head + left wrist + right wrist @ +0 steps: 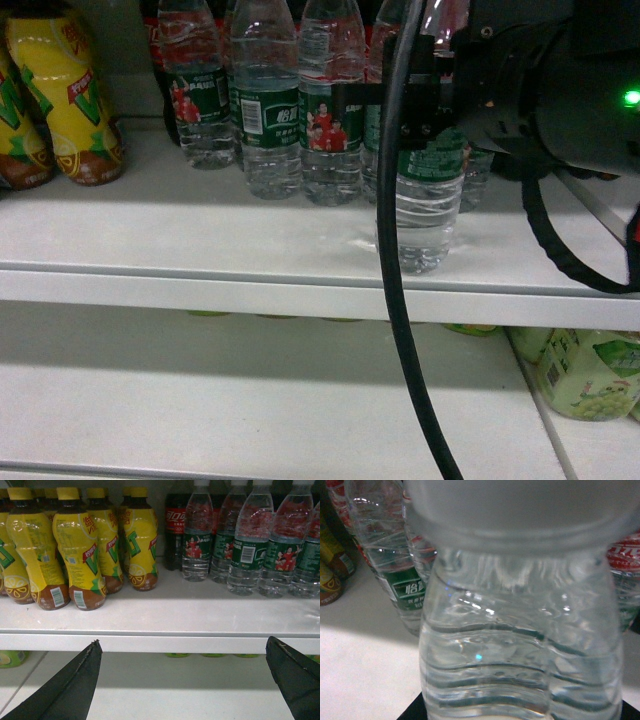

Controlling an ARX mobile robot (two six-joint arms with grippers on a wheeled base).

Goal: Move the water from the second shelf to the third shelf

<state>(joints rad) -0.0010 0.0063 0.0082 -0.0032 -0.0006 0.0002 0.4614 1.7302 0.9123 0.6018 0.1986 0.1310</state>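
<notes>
A: Clear ribbed plastic fills your right wrist view: the water bottle (520, 645) stands at the front edge of the upper shelf (200, 250), your right end effector (425, 100) pinching it above its label band.

B: Risks?

A: Likely snagging the cable (395, 300), or knocking neighbouring bottles (265, 110) while withdrawing. Label text too small to read. Left end effector (185, 680) spread, idle.

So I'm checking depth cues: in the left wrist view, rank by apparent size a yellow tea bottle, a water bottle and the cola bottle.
1. Yellow tea bottle, nearest the camera, so unsure.
2. Water bottle.
3. Cola bottle, set back and partly hidden.
</notes>
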